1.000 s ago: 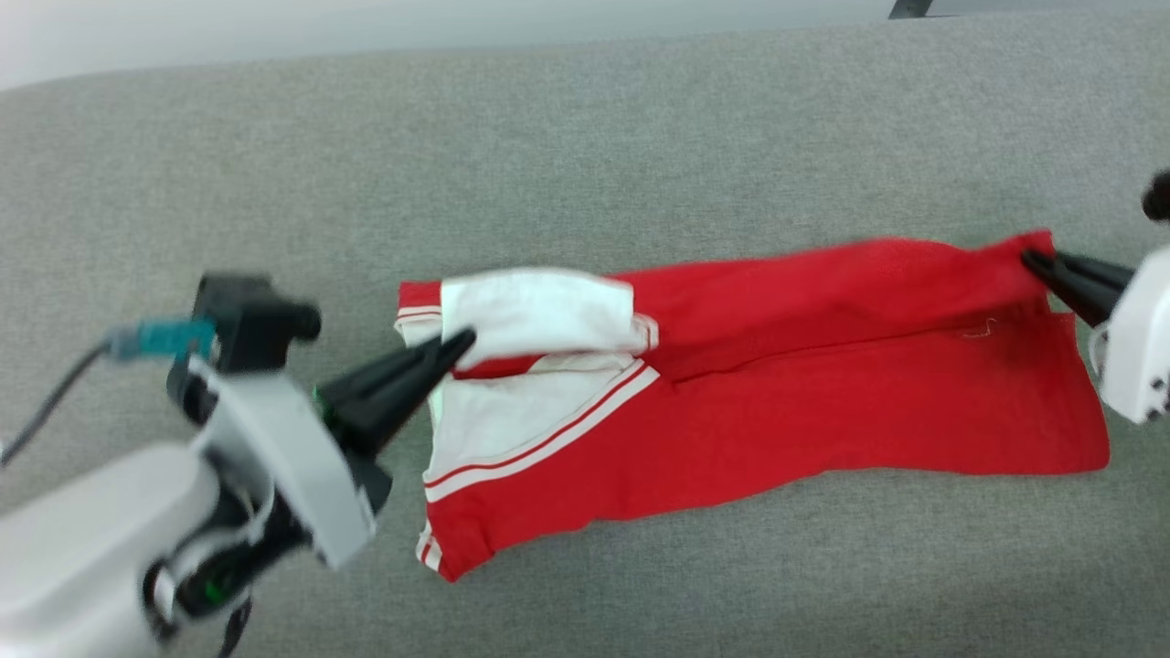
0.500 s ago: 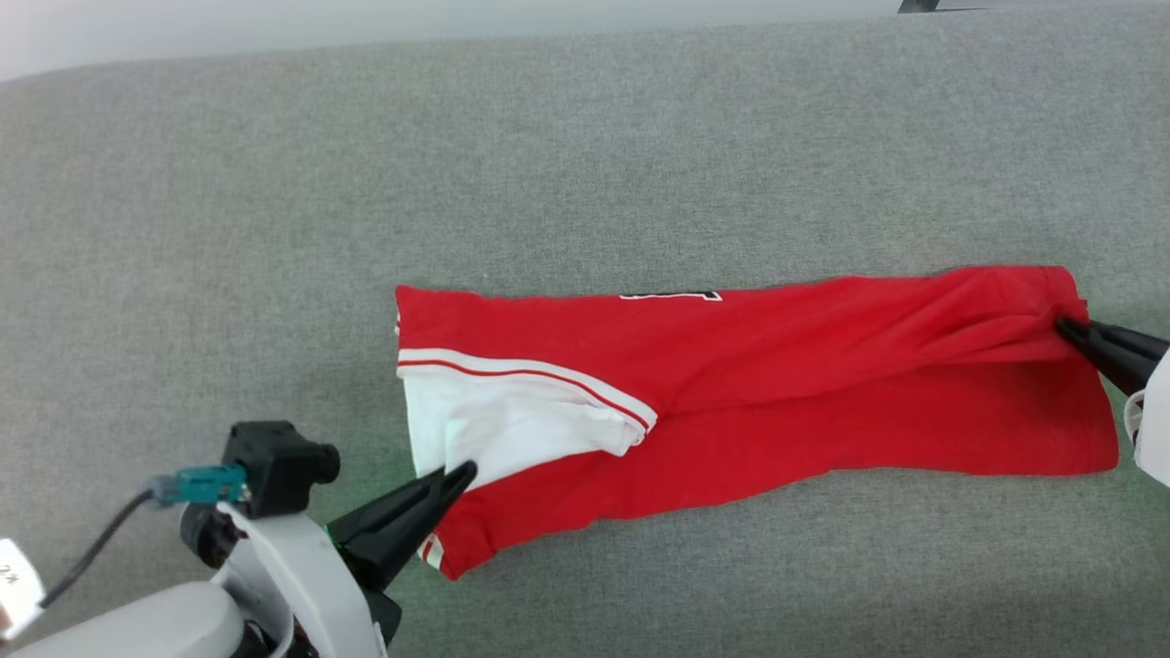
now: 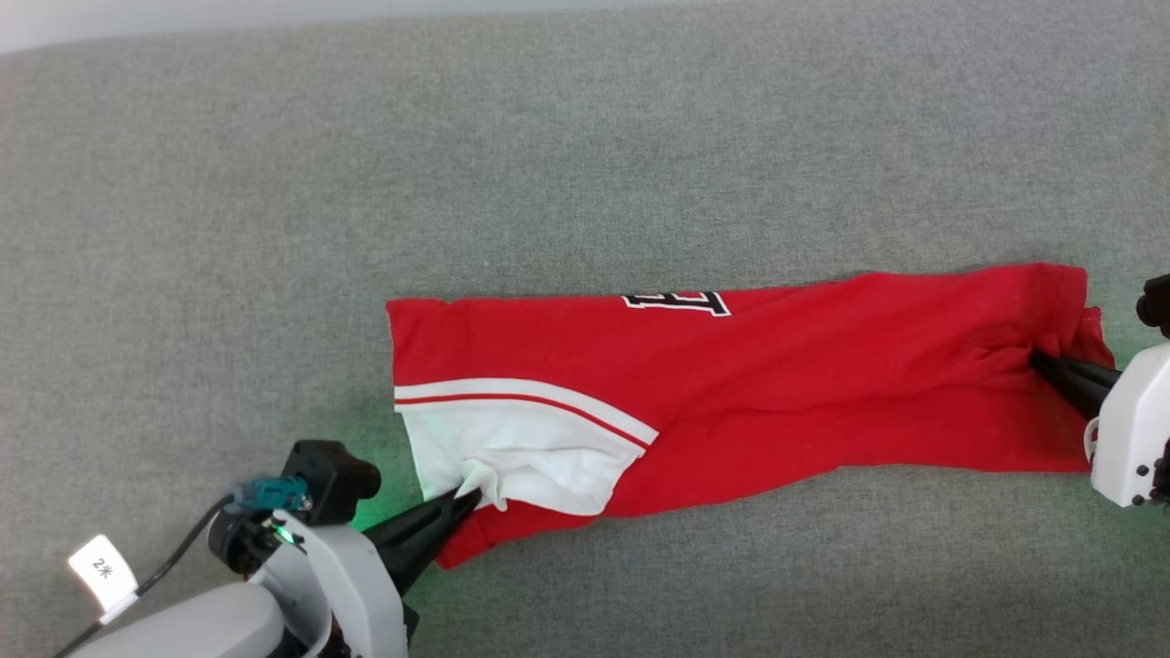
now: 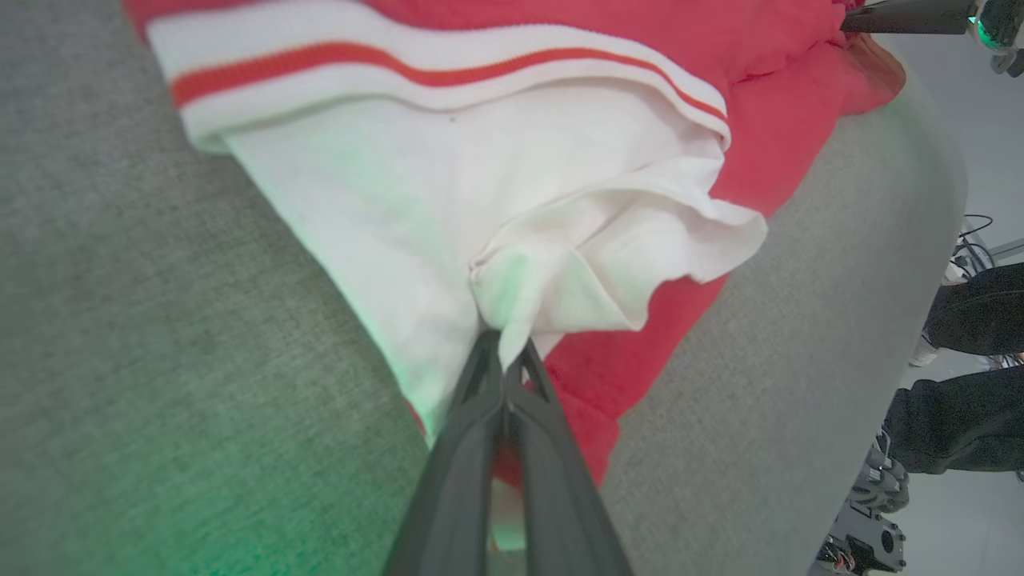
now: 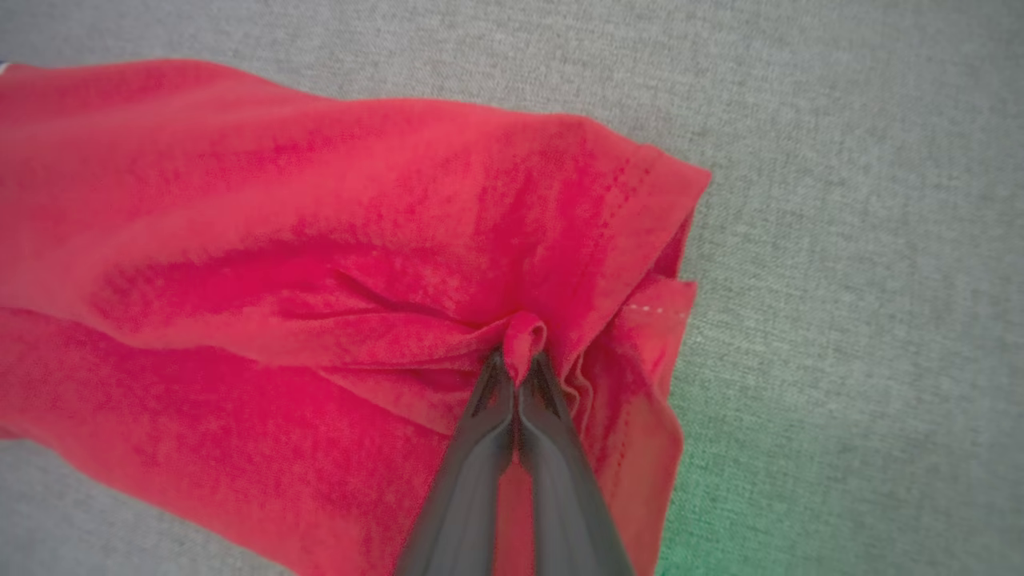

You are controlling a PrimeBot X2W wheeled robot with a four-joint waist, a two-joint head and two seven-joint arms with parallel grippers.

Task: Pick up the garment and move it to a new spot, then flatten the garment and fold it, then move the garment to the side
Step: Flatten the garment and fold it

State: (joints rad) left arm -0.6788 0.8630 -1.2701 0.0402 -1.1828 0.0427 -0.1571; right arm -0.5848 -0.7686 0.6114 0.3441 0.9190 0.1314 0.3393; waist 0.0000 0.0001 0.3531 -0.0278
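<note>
While both claws grip it, the garment (image 3: 777, 393) lies spread lengthwise across the grey fabric surface (image 3: 548, 183), well short of the far edge.

Item 1, garment: bright red jersey, folded into a long band running left to right. Black lettering (image 3: 678, 302) with a white outline shows partly along the band's far side. A white sleeve panel (image 3: 521, 452) sits at the left end toward the near side, bordered by red-and-white stripe trim (image 3: 512, 395). Creases run through the red cloth toward the right end.

Item 2, left gripper (image 3: 468, 498): low at the garment's left near corner, fingers pressed together on a bunched fold of the white sleeve panel. The left wrist view shows the cloth pinched into a small peak at the tips, with red fabric beneath it.

Item 3, right gripper (image 3: 1042, 361): at the garment's right end, fingers clamped together on a gathered pleat of red cloth beside the stitched hem. The right wrist view shows folds fanning out from the pinch, and the hem layers slightly parted.

Item 4, surface: grey woven fabric, tinted green beside each gripper.
</note>
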